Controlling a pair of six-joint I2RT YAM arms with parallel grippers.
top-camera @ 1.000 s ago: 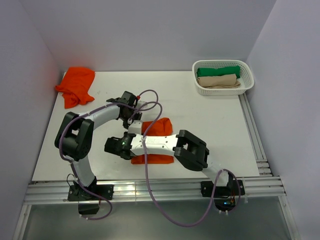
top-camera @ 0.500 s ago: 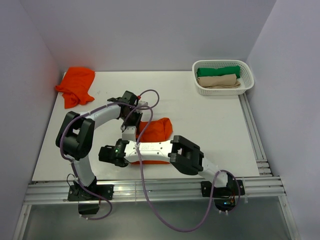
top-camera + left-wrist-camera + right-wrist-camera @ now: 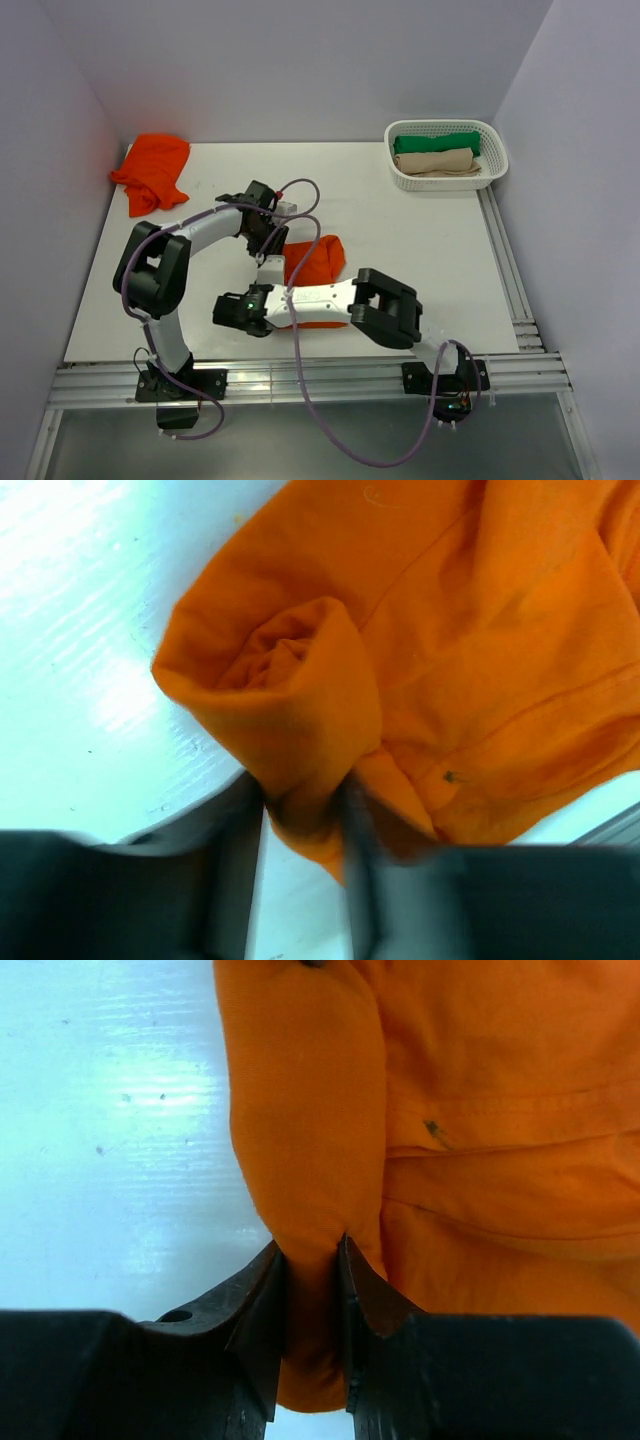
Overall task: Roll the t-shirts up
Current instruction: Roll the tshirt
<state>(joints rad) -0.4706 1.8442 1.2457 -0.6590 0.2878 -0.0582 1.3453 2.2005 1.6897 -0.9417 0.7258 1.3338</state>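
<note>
An orange t-shirt (image 3: 318, 262) lies partly rolled in the middle of the table. Its rolled left edge (image 3: 300, 695) shows as a thick tube of cloth. My left gripper (image 3: 300, 802) reaches from the far side (image 3: 270, 238) and is shut on the far end of that roll, with cloth filling the gap between its blurred fingers. At the near end of the same rolled edge (image 3: 305, 1110), my right gripper (image 3: 312, 1252) is shut on a pinched fold. The right forearm (image 3: 320, 298) covers the shirt's near part. A second orange t-shirt (image 3: 152, 170) lies crumpled at the back left.
A white mesh basket (image 3: 497, 160) stands at the back right, with a green roll (image 3: 436, 142) and a beige roll (image 3: 436, 162) inside. Purple cables (image 3: 300, 195) loop over both arms. Walls close in the back and both sides, and a rail (image 3: 300, 380) runs along the near edge.
My right jaws have narrowed onto the roll's near end, and the right wrist moved left, then slightly back right. The shirt is about as wide as before. The left wrist has barely moved.
</note>
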